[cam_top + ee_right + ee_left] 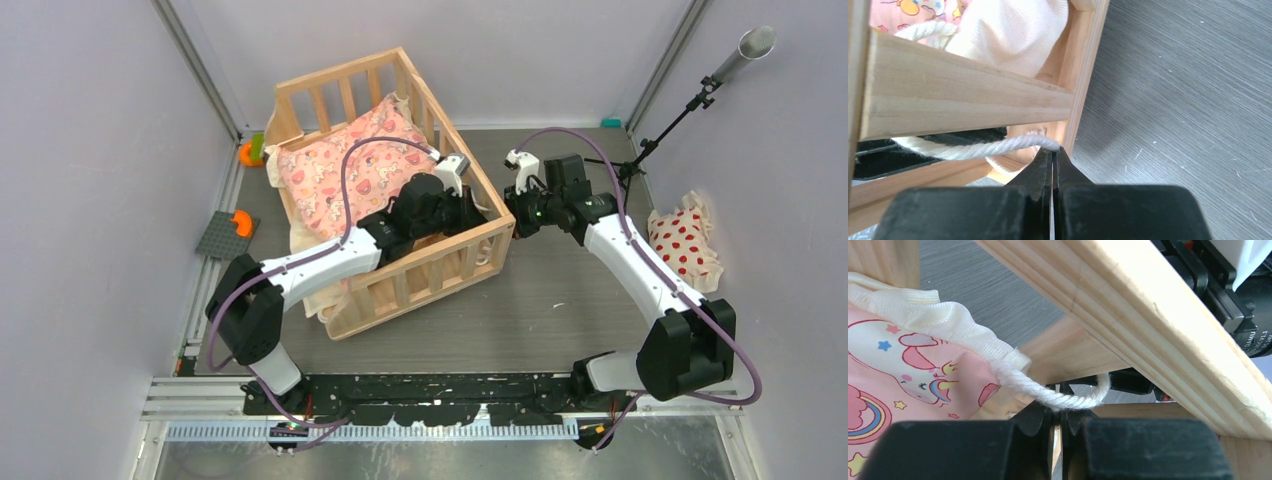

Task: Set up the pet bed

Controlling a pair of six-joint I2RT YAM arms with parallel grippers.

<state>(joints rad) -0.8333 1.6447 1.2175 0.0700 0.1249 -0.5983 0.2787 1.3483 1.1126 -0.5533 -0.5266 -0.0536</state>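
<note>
Left wrist view: the left gripper (1060, 412) has its jaws all but closed, and the cushion's cream cord (1073, 401) dips in where they meet, pinched there by the look of it. The right gripper (1053, 152) is fully closed on a cord end (both arms meet at the near-right corner of the pet bed (340, 76)). The bed stands toward the far-left corner of the table (560, 300) and holds the pink cushion (340, 170), with cream cloth hanging out at its near-left end. A red-dotted pillow (685, 245) lies at the table's right edge.
</note>
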